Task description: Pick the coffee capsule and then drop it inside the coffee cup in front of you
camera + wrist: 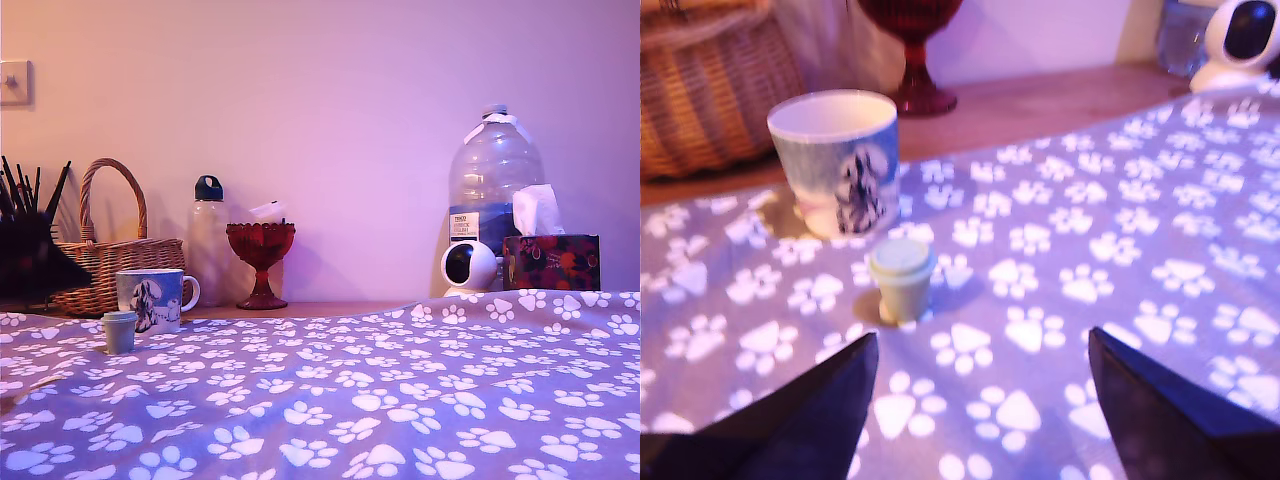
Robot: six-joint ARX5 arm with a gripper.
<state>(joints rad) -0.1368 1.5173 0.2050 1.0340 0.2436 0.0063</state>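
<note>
White mug (152, 298) with a blue-and-black dog picture; pale green capsule (119, 331); purple cloth (400, 400) printed with white paw marks; dark red goblet (261, 258); tan wicker basket (110, 262); white round camera (468, 266) with a black face; dark tissue box (551, 262) with red flowers; clear bottle (494, 185); black gripper (980, 400) fingers

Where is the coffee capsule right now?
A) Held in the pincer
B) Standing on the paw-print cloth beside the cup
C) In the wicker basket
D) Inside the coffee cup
B: the coffee capsule stands upright on the paw-print cloth near the coffee cup, ahead of the open pincer.
</note>
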